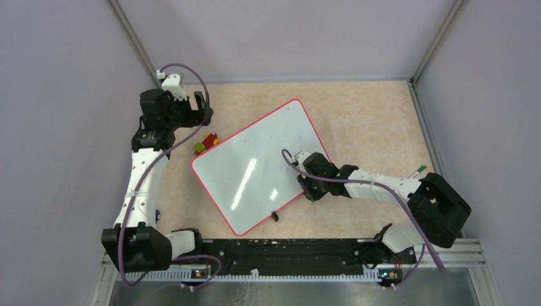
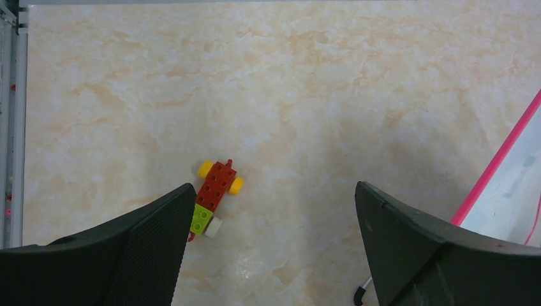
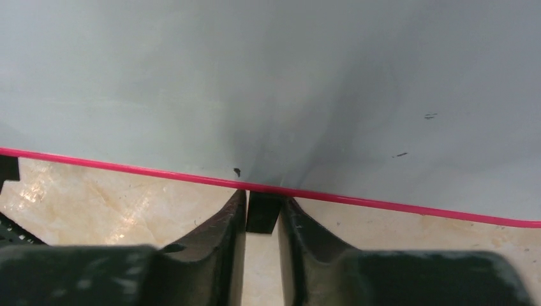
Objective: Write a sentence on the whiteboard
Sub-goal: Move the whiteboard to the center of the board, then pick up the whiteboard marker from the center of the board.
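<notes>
The whiteboard (image 1: 255, 167) lies tilted on the table, glossy white with a red-pink rim. No green writing shows on it, so the sentence is not in view; only a few small dark specks show in the right wrist view (image 3: 274, 83). My right gripper (image 1: 309, 191) is at the board's near right edge. There it is shut on a small black clip (image 3: 261, 213) fixed to the rim. My left gripper (image 1: 203, 108) is open and empty, above bare table left of the board's far corner (image 2: 510, 191).
A small brick toy car (image 2: 214, 194), red and lime with yellow wheels, lies by the board's left corner, below my left finger. A second black clip (image 1: 275, 216) sits on the board's near edge. A white pen-like thing with a green tip (image 1: 419, 170) lies at the far right.
</notes>
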